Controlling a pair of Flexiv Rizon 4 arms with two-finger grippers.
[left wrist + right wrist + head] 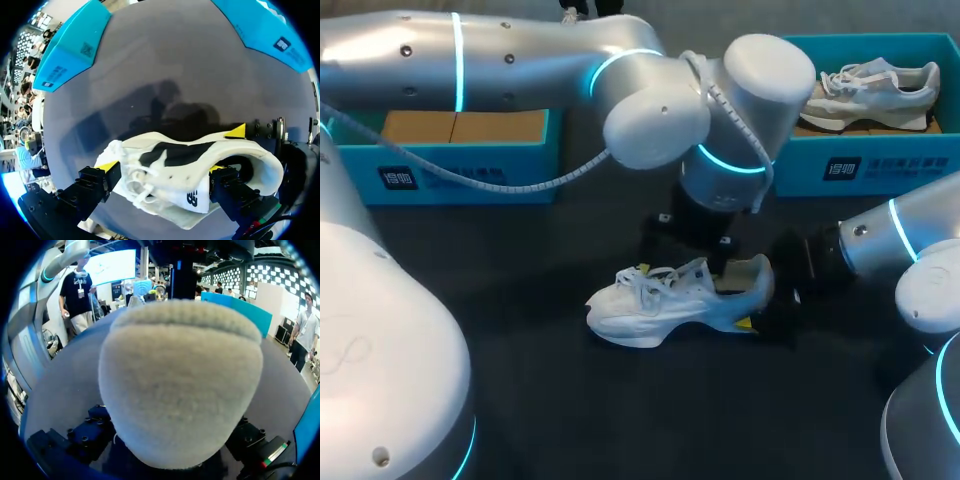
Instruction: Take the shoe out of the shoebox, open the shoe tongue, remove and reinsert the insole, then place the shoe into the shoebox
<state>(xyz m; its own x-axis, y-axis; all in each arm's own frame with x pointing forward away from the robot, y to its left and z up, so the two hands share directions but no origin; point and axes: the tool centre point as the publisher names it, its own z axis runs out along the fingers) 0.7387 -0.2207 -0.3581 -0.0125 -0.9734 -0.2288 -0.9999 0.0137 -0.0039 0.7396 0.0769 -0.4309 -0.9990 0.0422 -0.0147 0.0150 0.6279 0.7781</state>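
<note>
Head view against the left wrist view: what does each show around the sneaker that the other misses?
Only the head view: the left shoebox's cardboard floor. Only the left wrist view: straight down into the white sneaker's dark opening. Both: the white sneaker on the table, the right gripper on its heel, and both blue shoeboxes.

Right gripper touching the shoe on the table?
Touching. Left wrist view: a yellow tip of the right gripper lies against the heel rim of the shoe; head view: the other, at the heel's base.
</note>
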